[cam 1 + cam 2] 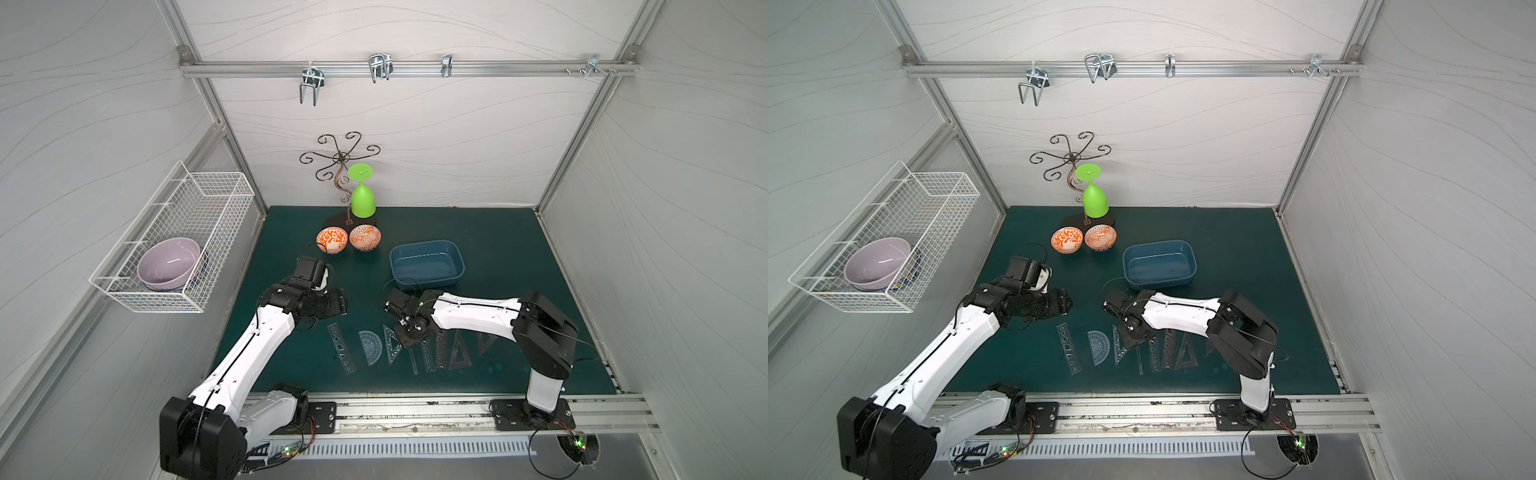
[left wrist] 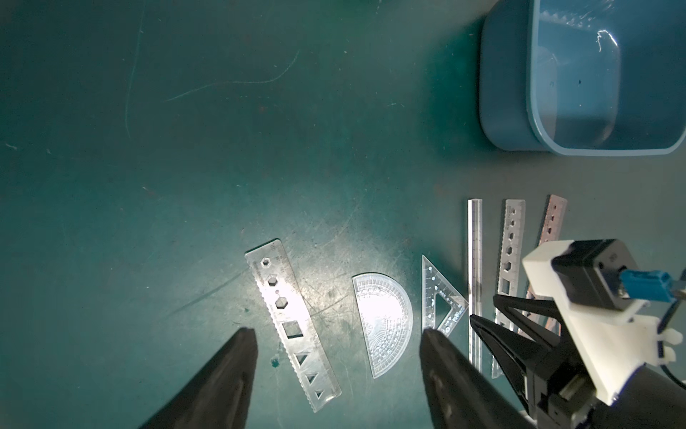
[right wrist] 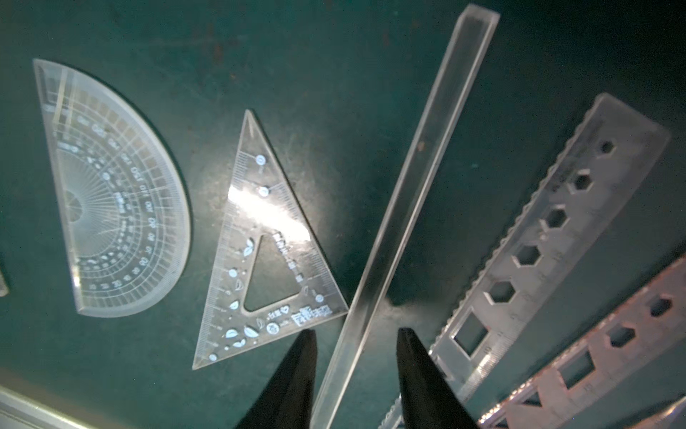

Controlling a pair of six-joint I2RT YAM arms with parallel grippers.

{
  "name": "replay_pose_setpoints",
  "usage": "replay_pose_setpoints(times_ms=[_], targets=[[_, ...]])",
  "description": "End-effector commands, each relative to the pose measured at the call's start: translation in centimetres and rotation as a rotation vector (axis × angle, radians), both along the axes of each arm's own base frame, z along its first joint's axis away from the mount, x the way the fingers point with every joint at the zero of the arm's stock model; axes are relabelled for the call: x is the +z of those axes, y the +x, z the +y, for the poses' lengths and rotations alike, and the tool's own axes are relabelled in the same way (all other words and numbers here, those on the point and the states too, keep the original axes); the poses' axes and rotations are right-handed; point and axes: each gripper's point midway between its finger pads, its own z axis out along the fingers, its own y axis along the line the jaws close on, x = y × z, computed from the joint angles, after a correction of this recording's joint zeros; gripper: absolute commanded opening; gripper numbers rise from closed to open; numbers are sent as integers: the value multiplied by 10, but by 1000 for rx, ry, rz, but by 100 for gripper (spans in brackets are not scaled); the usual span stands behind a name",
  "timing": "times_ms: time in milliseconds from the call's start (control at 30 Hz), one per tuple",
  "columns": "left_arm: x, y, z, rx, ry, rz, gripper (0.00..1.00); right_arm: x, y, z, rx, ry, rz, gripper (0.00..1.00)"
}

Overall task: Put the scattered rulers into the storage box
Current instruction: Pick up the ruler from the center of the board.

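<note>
**Right pincer (image 3: pixel 356 332) astride narrow clear ruler (image 3: pixel 419 167)**

Tips spread, a gap on each side — no contact seen. Left pincer (image 2: pixel 338 331) spread wide above the bench (image 1: pixel 498 249). The scattered rulers (image 1: pixel 371 347) lie flat in a row, near the storage box (image 1: pixel 428 279).

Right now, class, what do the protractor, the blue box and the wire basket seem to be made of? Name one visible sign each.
Protractor: clear glossy plastic, probably acrylic; the mat shows through. Blue box: smooth, slightly translucent plastic; glints on its floor. Wire basket: thin white-coated metal mesh, likely.
</note>
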Motion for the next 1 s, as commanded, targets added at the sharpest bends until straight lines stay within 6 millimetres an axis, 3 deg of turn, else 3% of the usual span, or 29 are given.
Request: replay_pose_setpoints(times_ms=[0,600,833,967], targets=[[6,1,-1,-17,-4,-30,74,-6,-2,-2,-10,-24,13,37],[7,2,-1,-17,-4,-37,74,-28,-3,-9,-43,-32,66,19],[8,3,0,-14,-2,-44,74,-11,0,-12,-27,-14,58,6],[10,4,0,-11,-5,-52,73,20,9,-15,33,31,22,0]])
